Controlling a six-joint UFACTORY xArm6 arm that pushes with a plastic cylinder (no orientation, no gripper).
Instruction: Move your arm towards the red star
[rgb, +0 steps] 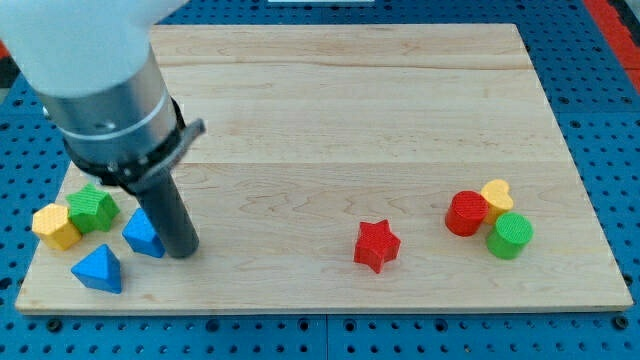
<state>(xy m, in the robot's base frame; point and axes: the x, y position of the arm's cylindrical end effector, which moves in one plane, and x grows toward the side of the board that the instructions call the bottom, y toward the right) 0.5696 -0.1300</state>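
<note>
You see one wooden board (330, 120) lying on a blue perforated table (600, 330). One arm (95, 75) enters from the view's top left and ends in one dark rod, which bears no claw, so no jaws are there to stand apart or together. My tip (183, 252) rests on the board near the view's bottom left.

Count eight blocks in all. Two are red: one red star (377, 245) and one red cylinder (466, 213). Two are yellow: one yellow heart (497, 194) and one yellow block (55, 225), whose shape is blocky but not plain. Two are green: one green cylinder (510, 235) and one green star. Two are blue: one blue block (143, 233), partly hidden behind the rod, and one blue triangle (98, 270).

The blocks form two groups and one single piece. At the view's left, the yellow block touches the green star, the blue block sits just beside my tip on its left, and the blue triangle lies below them. At the view's right, the red cylinder, yellow heart and green cylinder press together.

The red star stands alone in the lower middle of the board, well apart from my tip, to the tip's right at about the same height in the view, with bare wood between them.
</note>
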